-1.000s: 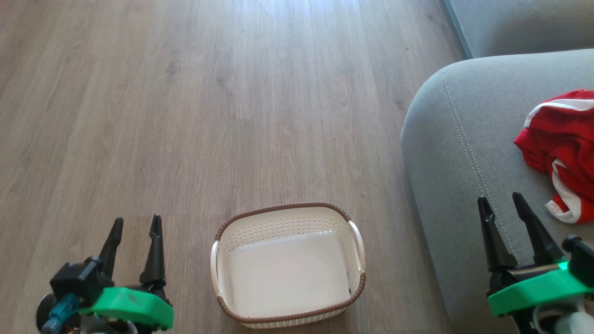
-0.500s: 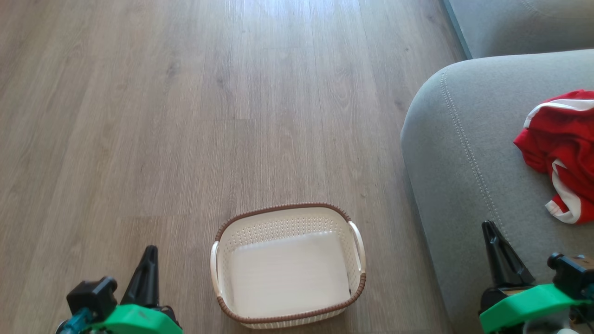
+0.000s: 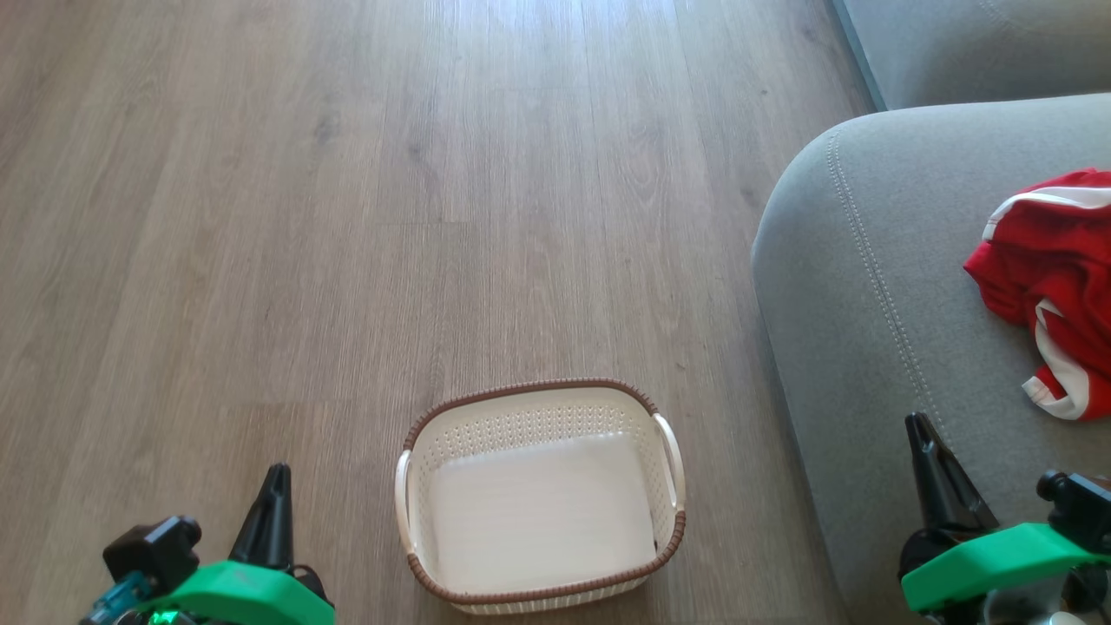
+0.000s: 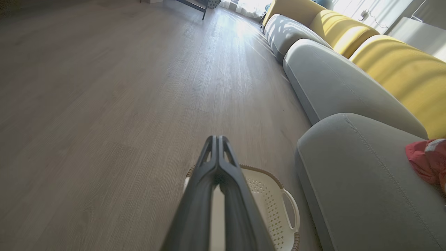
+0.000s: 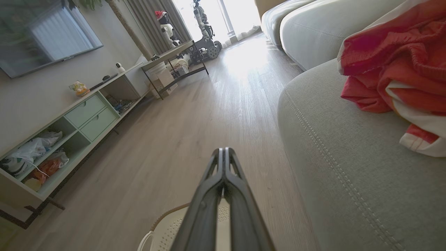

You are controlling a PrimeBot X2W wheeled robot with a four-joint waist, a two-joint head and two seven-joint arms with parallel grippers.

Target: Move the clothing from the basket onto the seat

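Two end effectors, both closed, fingers pressed together and pointing forward. Left end effector held low above grey-brown wood-plank floor. Right end effector over edge of large grey fabric sofa seat. Crumpled red-and-white clothing lies on seat. Cream perforated plastic basket, brown woven rim, on floor between arms, bare bottom showing.

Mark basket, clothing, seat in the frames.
basket (image 3: 521, 423): head view, perforated back wall under the brown rim.
clothing (image 3: 1063, 260): head view, red fabric of the heap.
seat (image 3: 946, 286): head view, bare grey top right of the stitching.
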